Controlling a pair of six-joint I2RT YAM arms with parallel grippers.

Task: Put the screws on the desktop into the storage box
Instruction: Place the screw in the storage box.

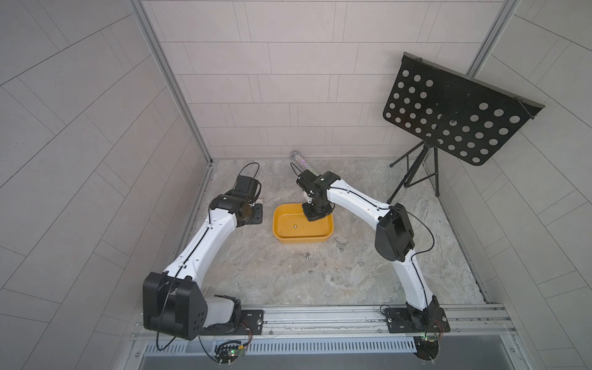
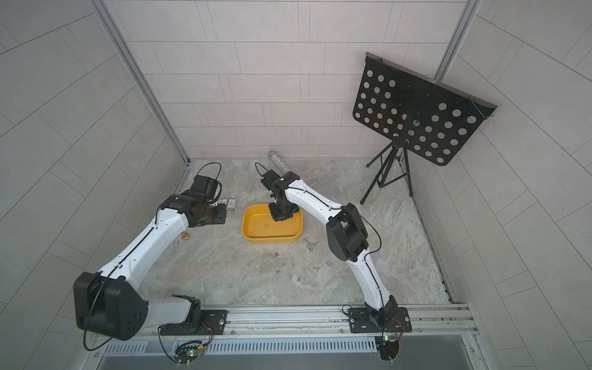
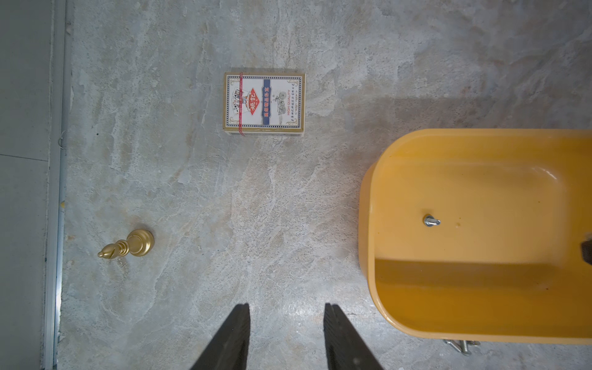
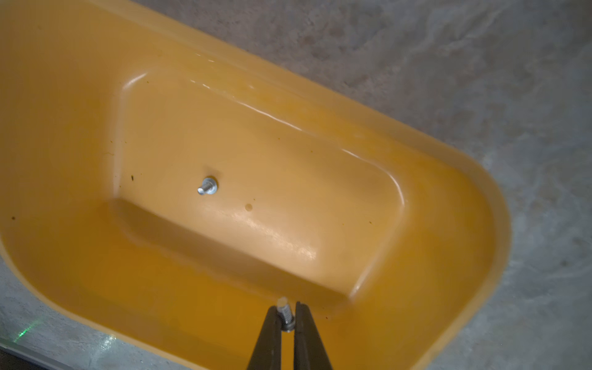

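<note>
Storage box (image 4: 80, 96) holds one screw (image 4: 207, 186); right hand (image 4: 286, 307) grips another screw (image 4: 287, 320), left hand (image 3: 286, 306) open.

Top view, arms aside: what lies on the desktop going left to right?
Brass piece → card box → storage box → clustered screws → music stand.

You're looking at the left arm (image 1: 205, 253) and right arm (image 1: 352, 195): white shells are alternating with bulky black joint housings. Thin black cables (image 1: 194, 247) are running along both. Black base plates (image 1: 253, 318) are showing silver bolt heads (image 1: 389, 319); small circuit boards (image 1: 232, 352) are glowing green. The left wrist view is showing matte black, tapering fingers (image 3: 234, 336).
</note>
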